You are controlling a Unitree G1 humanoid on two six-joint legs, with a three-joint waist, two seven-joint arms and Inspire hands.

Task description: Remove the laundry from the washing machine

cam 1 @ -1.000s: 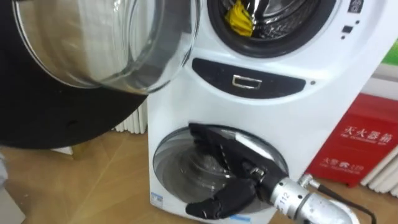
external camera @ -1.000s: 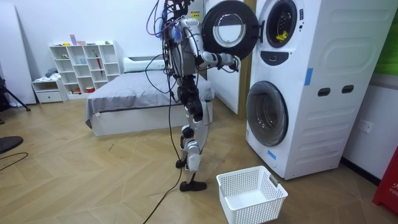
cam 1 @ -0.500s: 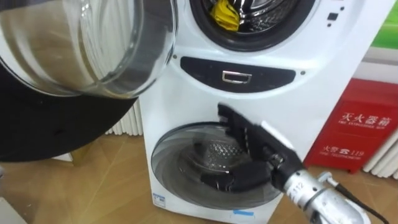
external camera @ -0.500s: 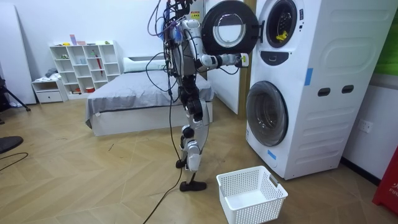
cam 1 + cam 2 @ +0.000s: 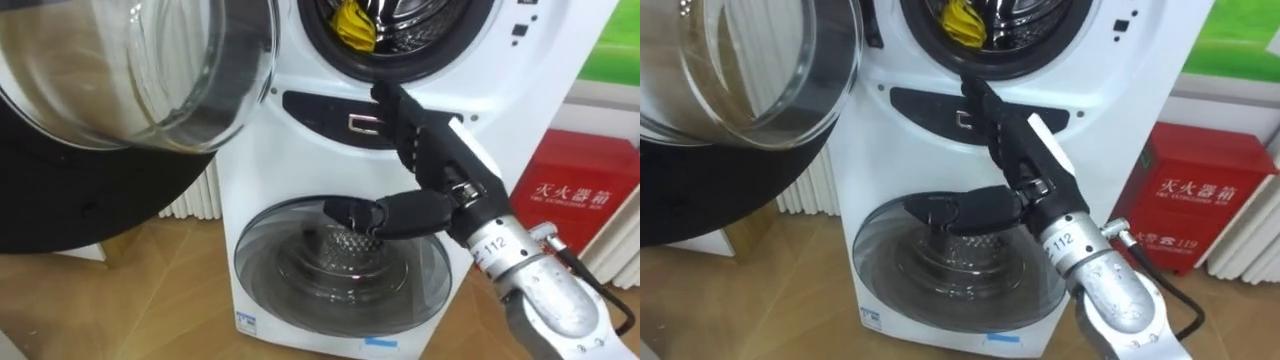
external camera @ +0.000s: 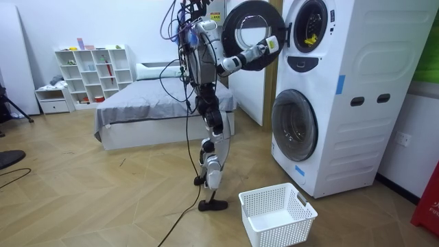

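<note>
**Left eye view.** The right hand (image 5: 448, 172) is raised in front of the stacked washing machines. Its fingers (image 5: 400, 115) are held straight and its thumb is spread out to the left, so nothing is gripped. The fingertips point up and to the left, and lie over the dark panel (image 5: 320, 108) just below the rim of the upper drum (image 5: 420, 30). Whether the panel is touched cannot be told. The yellow garment (image 5: 355, 24) is seen inside the upper drum, near its left edge and apart from the hand. The open door (image 5: 140, 70) of the upper machine, with its glass bowl, is swung out to the left. The round lower door (image 5: 300, 270) is shut. A red box (image 5: 575, 195) stands to the right of the machines.

**Room view.** The robot is shown standing upright before the machines, with a bed (image 6: 154, 110) and a shelf unit (image 6: 89, 72) behind it. The right hand (image 6: 269, 45) is held at the height of the open door (image 6: 250, 31). The yellow garment (image 6: 310, 38) is seen in the upper drum. A white laundry basket (image 6: 278, 214) sits on the floor near the robot's feet.

**Right eye view.** The same scene is shown: the right hand (image 5: 1025, 160) is flat and unclenched, and the yellow garment (image 5: 962, 20) lies above it in the drum.
</note>
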